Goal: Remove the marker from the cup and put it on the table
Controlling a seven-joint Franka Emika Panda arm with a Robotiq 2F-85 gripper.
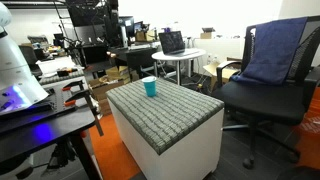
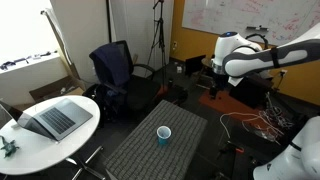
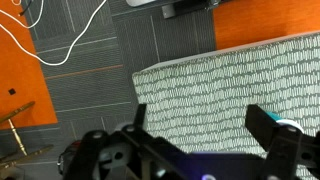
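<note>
The teal-blue cup (image 1: 149, 87) stands upright on the grey woven top of the white-sided table (image 1: 185, 108). It shows in both exterior views (image 2: 164, 135). I cannot make out a marker in it at this size. My gripper (image 2: 214, 86) hangs in the air above the table. In the wrist view the gripper (image 3: 198, 113) is open and empty above the table top (image 3: 220, 85). A sliver of the cup (image 3: 291, 127) shows behind the right finger.
A small round white table with a laptop (image 2: 52, 122) stands nearby, also seen in an exterior view (image 1: 178, 52). A black office chair stands beside the table. Cables (image 3: 50, 45) lie on the grey and orange floor.
</note>
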